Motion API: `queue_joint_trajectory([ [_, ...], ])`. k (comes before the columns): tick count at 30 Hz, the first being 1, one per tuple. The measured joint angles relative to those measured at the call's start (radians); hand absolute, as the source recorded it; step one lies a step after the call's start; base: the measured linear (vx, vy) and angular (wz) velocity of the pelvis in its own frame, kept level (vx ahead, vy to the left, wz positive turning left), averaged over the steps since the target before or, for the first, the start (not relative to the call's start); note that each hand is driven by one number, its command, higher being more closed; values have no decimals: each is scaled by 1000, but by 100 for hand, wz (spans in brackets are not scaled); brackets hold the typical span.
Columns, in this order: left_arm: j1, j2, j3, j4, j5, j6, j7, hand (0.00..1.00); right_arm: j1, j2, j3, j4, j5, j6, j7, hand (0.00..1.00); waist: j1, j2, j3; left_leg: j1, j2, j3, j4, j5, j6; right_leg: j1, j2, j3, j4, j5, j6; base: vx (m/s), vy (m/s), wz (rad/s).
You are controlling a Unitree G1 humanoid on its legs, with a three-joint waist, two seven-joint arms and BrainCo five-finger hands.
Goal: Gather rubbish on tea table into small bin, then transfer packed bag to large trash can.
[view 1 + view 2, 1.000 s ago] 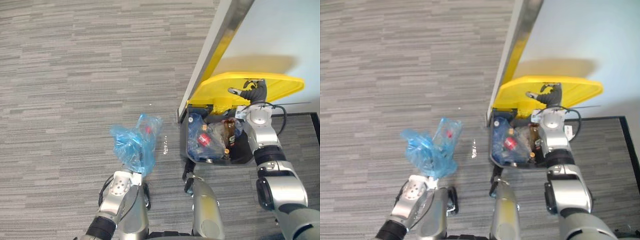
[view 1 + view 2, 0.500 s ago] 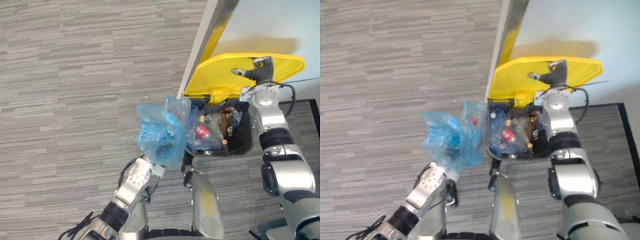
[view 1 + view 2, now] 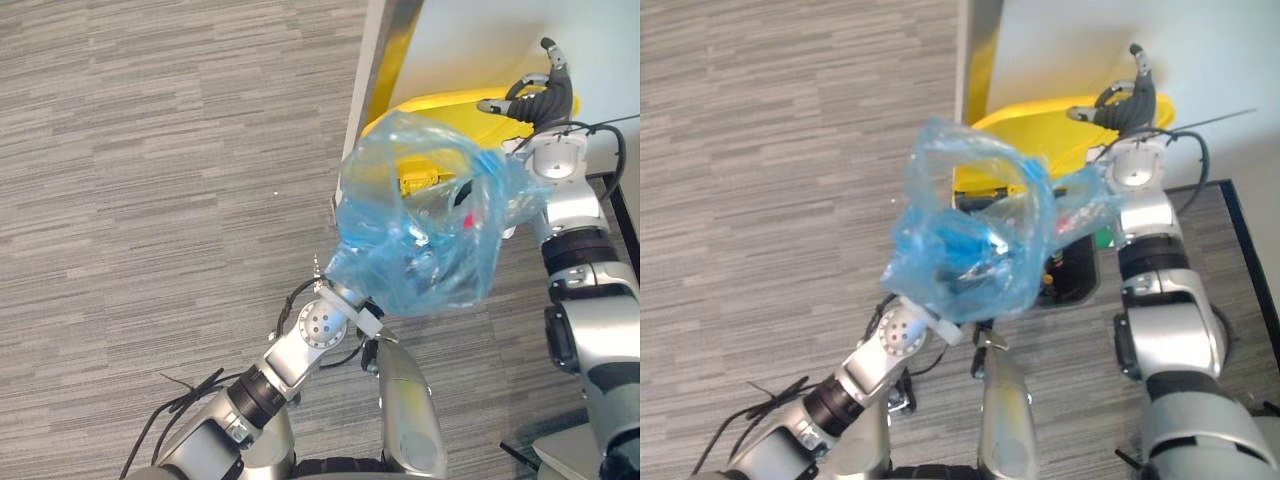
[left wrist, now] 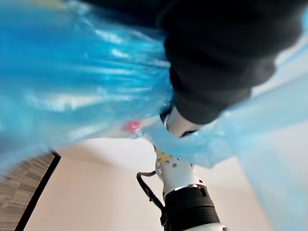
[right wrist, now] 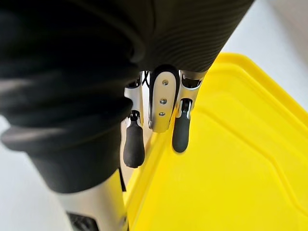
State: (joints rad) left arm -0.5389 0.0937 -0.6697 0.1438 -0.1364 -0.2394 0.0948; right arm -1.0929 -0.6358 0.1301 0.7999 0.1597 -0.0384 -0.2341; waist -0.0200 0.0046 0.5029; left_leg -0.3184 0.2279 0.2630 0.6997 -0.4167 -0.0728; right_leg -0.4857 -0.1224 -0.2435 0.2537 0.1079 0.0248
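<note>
Blue bag (image 3: 420, 240): packed, translucent, held up in the air directly over the large trash can (image 3: 1077, 285).
Left robot hand (image 4: 226, 57): at the bag's lower end, wrapped in the plastic; it is clenched.
Right robot hand (image 3: 538, 95): spread, fingertips (image 5: 133, 150) against the top edge of the yellow lid (image 5: 231, 159).
Lid: raised, standing against the pale wall (image 3: 470, 40).
Floor (image 3: 150, 150): grey striped carpet.

Grey carpet (image 3: 150, 150) with fine streaks of lighter and darker grey covers the floor across the left and lower frame. A white wall (image 3: 470, 40) takes the upper right, its edge trimmed by a silvery metal strip (image 3: 385, 30) slanting down from the top. A black strip (image 3: 1249, 250) runs along the floor at the right edge.
</note>
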Motion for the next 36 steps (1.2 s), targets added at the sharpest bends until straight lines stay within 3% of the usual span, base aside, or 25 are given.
queue_joint_trajectory([
  [7, -161, -2, 9, 281, 100, 43, 39, 100, -30, -1, 1, -23, 0, -17, 3, 0, -31, -25, 14, -42, 7, 1, 2, 0, -2, -38, 7, 4, -7, 1, -1, -2, -44, 0],
  [11, -277, -4, 24, 419, 117, 79, 53, 100, -44, 13, 0, -101, 1, -53, -4, 0, -52, -36, 20, -92, 15, 7, 6, 4, -11, -90, 19, 12, -12, 12, -9, 23, -50, -9],
  [23, -361, -78, 78, 479, 135, 96, 60, 100, -36, 110, -12, -246, 1, -76, -26, 0, -79, -38, 21, -134, 53, 35, 9, -8, -25, -151, 47, 18, 3, 6, -13, 25, -55, -9],
  [36, -366, -116, 176, 529, 178, 123, 100, 100, 6, 203, -29, -348, 1, -83, -50, 0, -80, -43, 18, -151, 108, 56, 26, -7, -46, -190, 80, 13, 43, -16, -22, 11, -65, -4],
])
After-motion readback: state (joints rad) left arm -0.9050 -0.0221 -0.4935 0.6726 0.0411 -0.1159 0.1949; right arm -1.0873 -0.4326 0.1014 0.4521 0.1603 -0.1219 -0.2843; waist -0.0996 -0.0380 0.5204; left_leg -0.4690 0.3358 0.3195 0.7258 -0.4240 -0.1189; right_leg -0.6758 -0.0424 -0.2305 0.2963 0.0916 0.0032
